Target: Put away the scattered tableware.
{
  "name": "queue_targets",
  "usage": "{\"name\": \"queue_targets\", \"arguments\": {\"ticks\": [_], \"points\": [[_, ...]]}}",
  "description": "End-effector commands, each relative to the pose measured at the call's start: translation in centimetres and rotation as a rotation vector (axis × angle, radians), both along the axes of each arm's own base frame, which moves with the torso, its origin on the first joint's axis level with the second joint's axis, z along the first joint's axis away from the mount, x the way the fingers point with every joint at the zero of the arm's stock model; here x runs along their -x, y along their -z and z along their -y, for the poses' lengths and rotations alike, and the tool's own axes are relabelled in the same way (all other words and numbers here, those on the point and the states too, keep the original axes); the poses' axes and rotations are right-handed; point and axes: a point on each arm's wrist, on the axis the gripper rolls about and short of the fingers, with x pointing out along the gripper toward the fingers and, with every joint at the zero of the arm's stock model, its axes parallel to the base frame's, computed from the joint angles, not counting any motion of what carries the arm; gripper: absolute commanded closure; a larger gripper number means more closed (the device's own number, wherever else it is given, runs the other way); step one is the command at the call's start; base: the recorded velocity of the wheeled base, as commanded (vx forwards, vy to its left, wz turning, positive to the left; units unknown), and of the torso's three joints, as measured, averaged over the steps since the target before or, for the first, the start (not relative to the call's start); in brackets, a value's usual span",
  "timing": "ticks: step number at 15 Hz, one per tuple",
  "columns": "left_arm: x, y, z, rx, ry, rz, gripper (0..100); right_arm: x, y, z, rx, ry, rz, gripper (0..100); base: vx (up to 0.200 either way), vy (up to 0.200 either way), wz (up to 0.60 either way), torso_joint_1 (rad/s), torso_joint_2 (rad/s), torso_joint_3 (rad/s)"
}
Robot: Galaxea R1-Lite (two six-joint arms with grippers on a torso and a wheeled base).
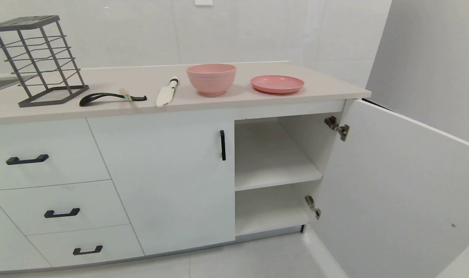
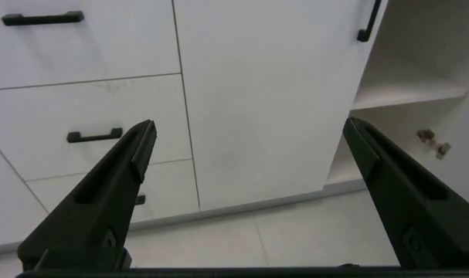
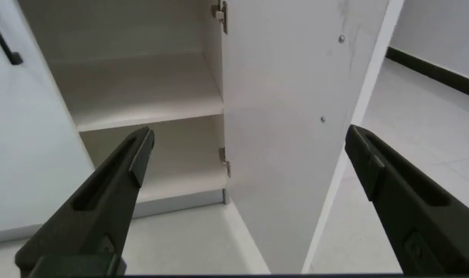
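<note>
Jaws of the left gripper [image 2: 248, 127] and right gripper [image 3: 248, 133] are being held spread, empty, with a round pink ribbed bowl [image 1: 211, 79] on the beige countertop [image 1: 323, 88].

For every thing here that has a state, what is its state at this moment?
Right cabinet door: open.
Left cabinet door: shut.
Three drawers: shut.
Pink bowl: upright on the counter.
Pink plate: flat on the counter.
Black ladle: lying on the counter.
White knife: lying flat.
Wire rack: upright.
Left end effector: open.
Right end effector: open.
</note>
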Motion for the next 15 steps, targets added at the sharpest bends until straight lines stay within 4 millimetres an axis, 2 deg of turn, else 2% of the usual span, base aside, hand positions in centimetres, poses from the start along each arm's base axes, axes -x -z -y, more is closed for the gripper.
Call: {"name": "queue_targets", "arguments": {"ticks": [1, 4, 13, 15], "points": [[-0.03, 0.00, 0.00, 0.002, 0.000, -0.003, 0, -0.01, -0.02, 0.00, 0.001, 0.000, -0.001, 0, 0.200, 0.000, 0.00, 0.002, 0.00, 0.002], [-0.03, 0.00, 0.00, 0.002, 0.000, -0.003, 0, -0.01, -0.02, 0.00, 0.001, 0.001, -0.001, 0, 0.200, 0.000, 0.00, 0.002, 0.00, 0.006], [-0.03, 0.00, -0.03, 0.009, -0.012, -0.004, 0, -0.01, -0.02, 0.00, 0.005, 0.003, -0.001, 0, 0.000, 0.000, 0.00, 0.000, 0.00, 0.000], [-0.03, -0.02, -0.03, 0.014, -0.012, -0.002, 0, -0.01, -0.02, 0.00, 0.004, 0.001, -0.001, 0, 0.000, 0.000, 0.00, 0.005, -0.10, -0.163]]}}
